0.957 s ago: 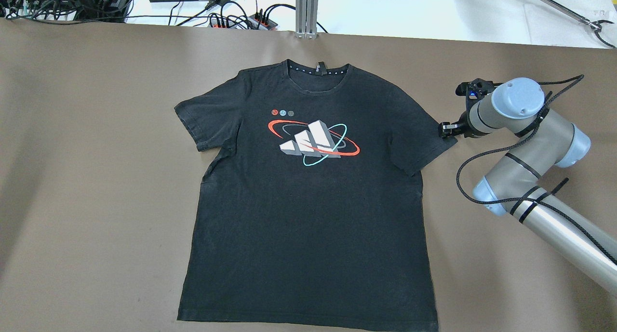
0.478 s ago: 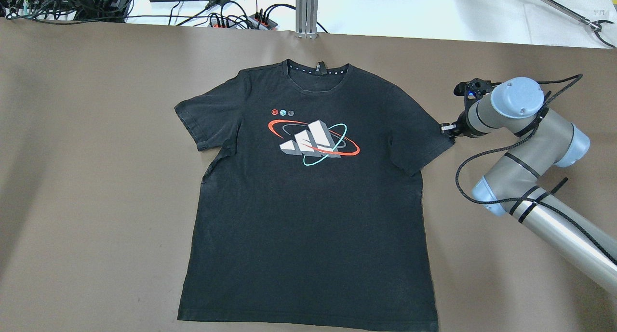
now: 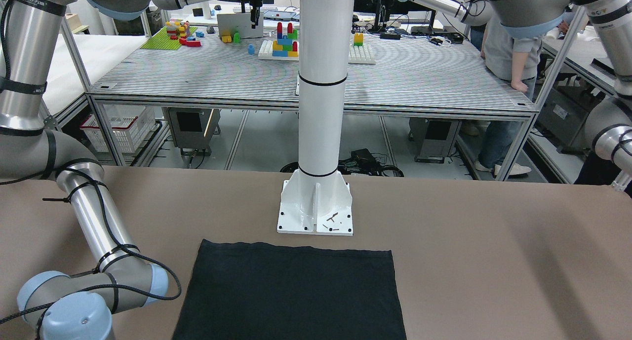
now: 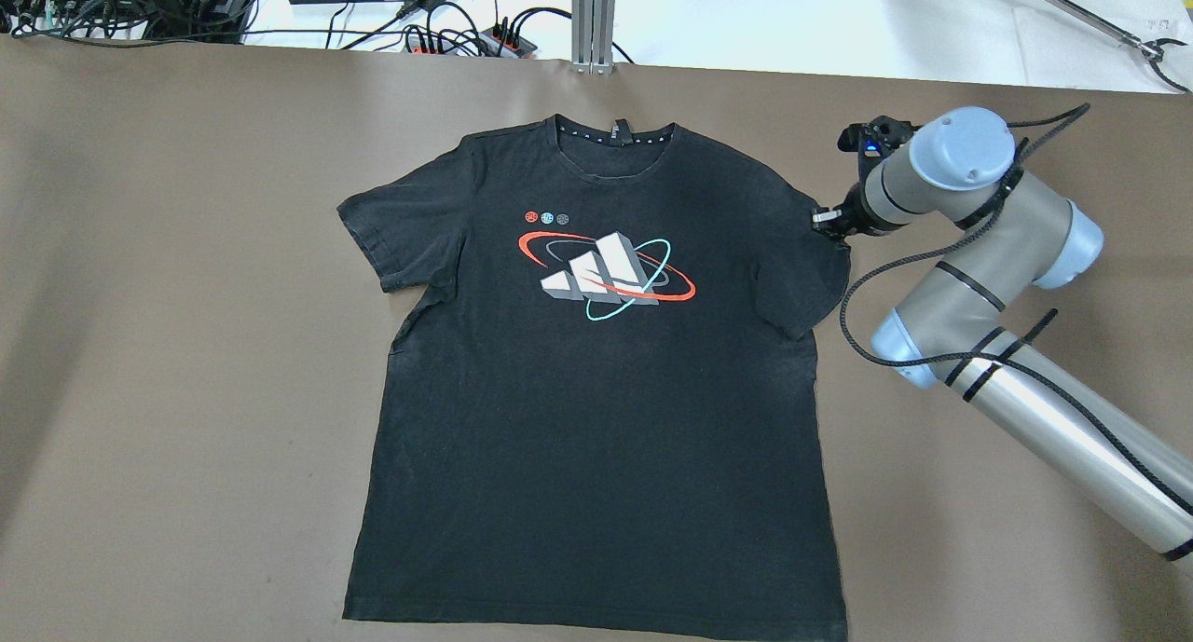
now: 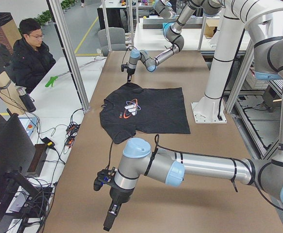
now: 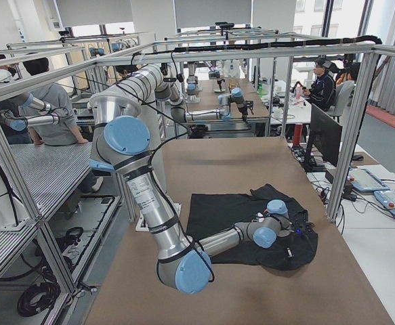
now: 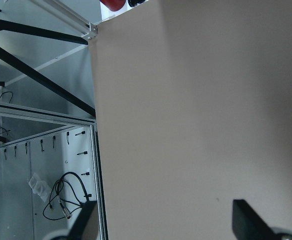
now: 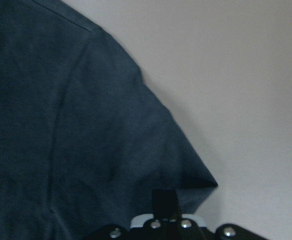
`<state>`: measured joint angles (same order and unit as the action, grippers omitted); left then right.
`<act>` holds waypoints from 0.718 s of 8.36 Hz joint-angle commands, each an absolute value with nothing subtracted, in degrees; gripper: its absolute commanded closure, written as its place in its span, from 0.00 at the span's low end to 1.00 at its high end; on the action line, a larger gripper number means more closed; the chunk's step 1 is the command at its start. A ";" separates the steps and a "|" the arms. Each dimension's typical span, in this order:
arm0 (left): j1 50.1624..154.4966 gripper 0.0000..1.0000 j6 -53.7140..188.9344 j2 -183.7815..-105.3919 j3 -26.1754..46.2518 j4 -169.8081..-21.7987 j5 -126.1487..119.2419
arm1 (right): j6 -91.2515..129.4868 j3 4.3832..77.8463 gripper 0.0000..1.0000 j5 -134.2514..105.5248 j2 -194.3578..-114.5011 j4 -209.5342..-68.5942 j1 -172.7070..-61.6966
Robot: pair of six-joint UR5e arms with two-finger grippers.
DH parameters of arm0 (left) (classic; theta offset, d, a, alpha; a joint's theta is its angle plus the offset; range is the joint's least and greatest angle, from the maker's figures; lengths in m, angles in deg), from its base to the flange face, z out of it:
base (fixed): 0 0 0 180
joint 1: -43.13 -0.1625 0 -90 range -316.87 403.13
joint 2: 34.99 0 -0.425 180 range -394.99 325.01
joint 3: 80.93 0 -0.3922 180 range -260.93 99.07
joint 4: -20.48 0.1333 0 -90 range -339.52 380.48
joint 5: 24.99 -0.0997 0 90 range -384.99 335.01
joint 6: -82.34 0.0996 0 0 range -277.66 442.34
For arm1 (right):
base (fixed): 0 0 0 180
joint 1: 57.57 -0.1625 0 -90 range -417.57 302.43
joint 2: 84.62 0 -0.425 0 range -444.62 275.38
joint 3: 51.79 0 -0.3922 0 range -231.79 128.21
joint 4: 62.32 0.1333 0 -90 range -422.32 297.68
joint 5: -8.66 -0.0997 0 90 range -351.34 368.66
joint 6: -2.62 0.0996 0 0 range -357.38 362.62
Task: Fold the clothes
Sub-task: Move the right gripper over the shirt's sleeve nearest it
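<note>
Since the sleeve [image 4: 803, 279] must fold inward, overhead: R gripper [image 4: 828, 225] is clamped on its tip, black tee [image 4: 596, 418] flat beside the fingers [image 4: 822, 219]. R wrist: cloth tents toward fingers. L wrist: L gripper [image 7: 166, 224] fingers apart over table [image 7: 196, 125], prob. parked aside.

Right arm [image 3: 98, 231] beside the white pedestal [image 3: 321, 108] — silver tubes, pale-blue joint caps [image 3: 69, 315], black braided cable [image 4: 843, 314] strapped on; screws dot its base plate [image 3: 316, 219].
</note>
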<state>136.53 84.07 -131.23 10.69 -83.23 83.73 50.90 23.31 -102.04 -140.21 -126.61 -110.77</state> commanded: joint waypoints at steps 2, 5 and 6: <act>135.78 0.06 82.52 -131.14 10.65 -83.24 83.65 | 57.45 21.17 1.00 -101.56 -132.53 -130.87 -106.53; 135.42 0.06 82.17 -131.06 10.65 -83.32 83.65 | 57.90 20.63 1.00 -101.29 -132.26 -130.78 -105.65; 135.33 0.06 82.16 -131.06 10.65 -83.24 83.73 | 57.99 20.89 0.46 -101.29 -132.43 -130.70 -105.56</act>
